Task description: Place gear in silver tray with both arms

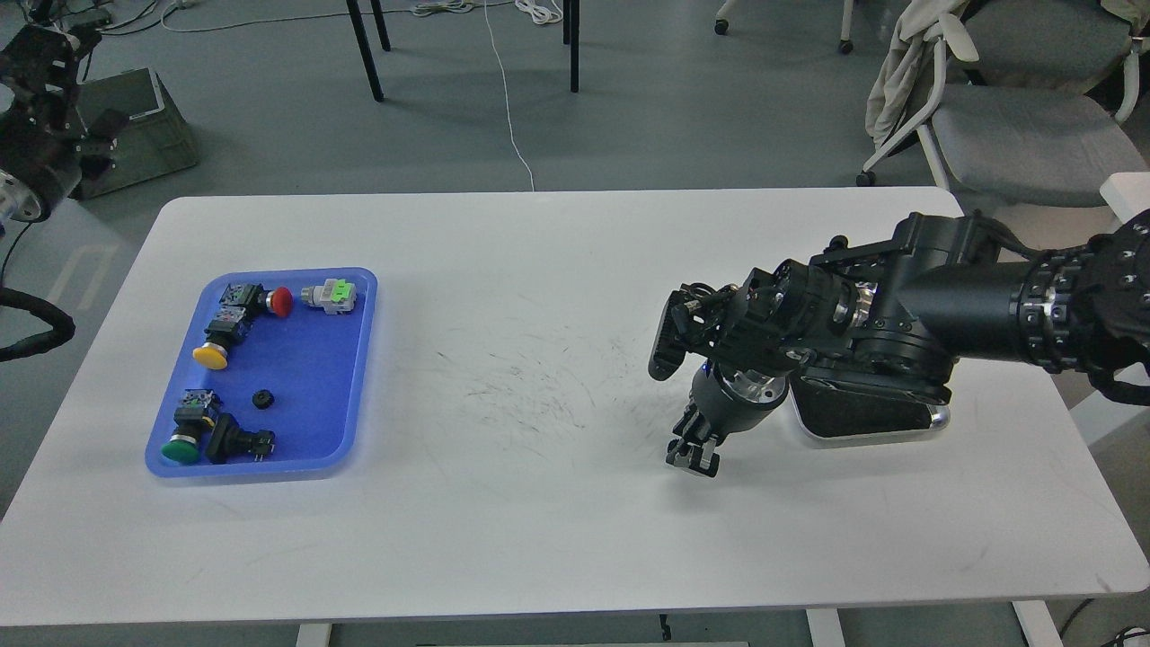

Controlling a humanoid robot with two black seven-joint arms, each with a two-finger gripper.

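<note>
My right arm reaches in from the right, and its gripper points down at the table just left of the silver tray. Its fingers are drawn together on a small black gear, which barely shows between them. They stand just above the white tabletop. My arm covers most of the tray; only its near rim and dark bottom show. A second small black gear lies in the blue tray at the left. My left gripper is raised off the table at the far upper left, dark and unclear.
The blue tray also holds red, yellow and green push buttons and a grey part with a green tab. The white table has scuff marks in its middle. Chairs stand behind at the right.
</note>
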